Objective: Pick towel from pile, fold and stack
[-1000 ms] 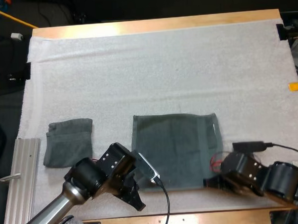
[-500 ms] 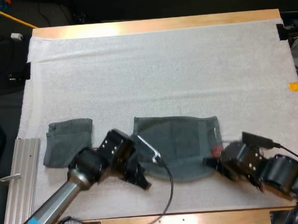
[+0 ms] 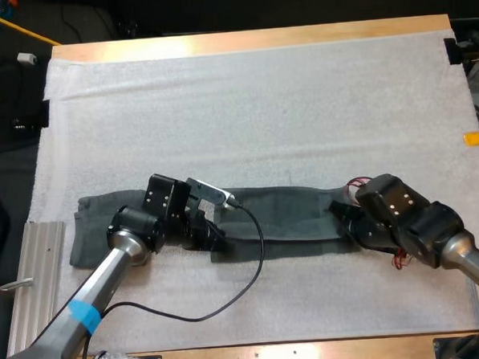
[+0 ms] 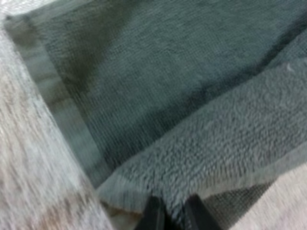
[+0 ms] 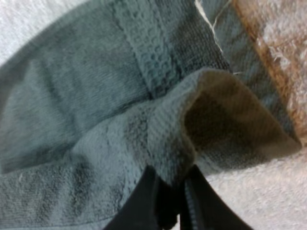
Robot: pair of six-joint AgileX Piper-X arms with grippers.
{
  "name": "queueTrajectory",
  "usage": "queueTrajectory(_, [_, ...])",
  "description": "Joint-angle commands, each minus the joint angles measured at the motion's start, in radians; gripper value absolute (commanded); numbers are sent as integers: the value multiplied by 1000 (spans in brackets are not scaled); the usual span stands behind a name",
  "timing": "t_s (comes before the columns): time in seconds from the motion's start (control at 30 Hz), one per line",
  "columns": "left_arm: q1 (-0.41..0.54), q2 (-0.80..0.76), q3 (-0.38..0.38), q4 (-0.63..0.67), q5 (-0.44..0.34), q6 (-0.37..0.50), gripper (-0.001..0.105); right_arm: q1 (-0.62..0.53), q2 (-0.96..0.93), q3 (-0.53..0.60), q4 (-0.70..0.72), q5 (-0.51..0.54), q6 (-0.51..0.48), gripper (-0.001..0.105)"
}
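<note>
In the high view we are mid-fold. The towel point(image 3: 282, 217) lies as a narrow band across the lower centre of the frame, on the white mat point(image 3: 260, 106) that covers the wooden surface point(image 3: 256, 38). Our left claw point(image 3: 206, 233) sits at the band's left end and our right claw point(image 3: 342, 218) at its right end. A folded towel point(image 3: 90, 239) rests at the lower left, partly under the left arm and just beside the band.

In the left wrist view, the left claw point(image 4: 172, 215) is closed on a doubled edge of the towel point(image 4: 168, 96), with the fabric pinched between its two black fingers point(image 4: 153, 215) and mat point(image 4: 29, 158) alongside.

In the right wrist view, the right claw point(image 5: 170, 206) is likewise clamped on a raised loop of the towel point(image 5: 96, 96).

We judge that the next move calls for laying the carried edge level on the far edge, releasing both corners, then folding again before stacking.

A second ago the towel lay open as a square, with both claws at its near corners lower in the frame. Half a second ago the near edge was only partway over.
</note>
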Motion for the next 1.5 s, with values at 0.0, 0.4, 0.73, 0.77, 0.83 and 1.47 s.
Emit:
queueTrajectory(0.0, [0,5,-5,-30,7,-9,0,-4,7,-8,-11,13,-8,0])
queueTrajectory(0.4, [0,42,-5,-137,-37,-9,0,-9,36,-8,-83,119,52,0])
queueTrajectory(0.73, [0,42,-5,-148,-40,-9,8,-11,88,-8,-91,85,58,0])
queueTrajectory(0.77, [0,42,-5,-148,-40,-9,14,-11,100,-8,-102,75,58,1])
queueTrajectory(0.83, [0,42,-5,-148,-40,-13,28,-11,115,-8,-130,61,58,8])
queueTrajectory(1.47, [0,41,-5,-145,15,-23,52,-75,187,-8,-605,123,151,54])
